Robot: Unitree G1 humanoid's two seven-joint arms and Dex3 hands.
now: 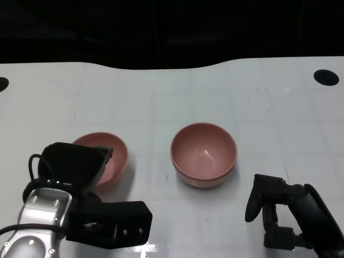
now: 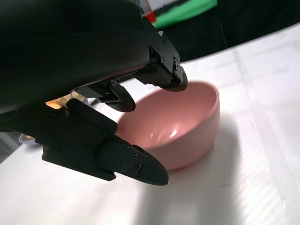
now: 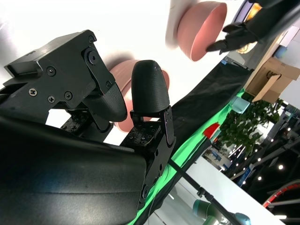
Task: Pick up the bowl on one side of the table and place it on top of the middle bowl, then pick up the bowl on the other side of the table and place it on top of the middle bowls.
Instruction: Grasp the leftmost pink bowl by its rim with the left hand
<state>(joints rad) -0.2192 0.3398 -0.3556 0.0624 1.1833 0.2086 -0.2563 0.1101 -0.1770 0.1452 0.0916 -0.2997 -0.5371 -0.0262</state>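
Observation:
Three pink bowls stand on the white table (image 1: 258, 107). The middle two are upright and stacked, the lower one showing as a paler band beneath. The left bowl (image 1: 115, 156) is partly hidden by my left hand (image 1: 80, 172), which reaches over its near rim. In the left wrist view that hand (image 2: 117, 112) straddles the left bowl (image 2: 187, 126): upper fingers (image 2: 164, 75) above the rim, a lower finger (image 2: 133, 166) outside the wall, gaps showing. The bowl rests on the table. My right hand (image 1: 282, 215) lies near the front right, fingers (image 3: 150, 89) apart and empty, the middle bowls (image 3: 123, 77) beyond them.
Black round holes mark the table at the far right (image 1: 326, 77) and far left (image 1: 1, 83). The table's back edge meets a dark backdrop. In the right wrist view the left bowl (image 3: 201, 28) shows far off, with cardboard boxes (image 3: 267, 77) and plants beyond the table.

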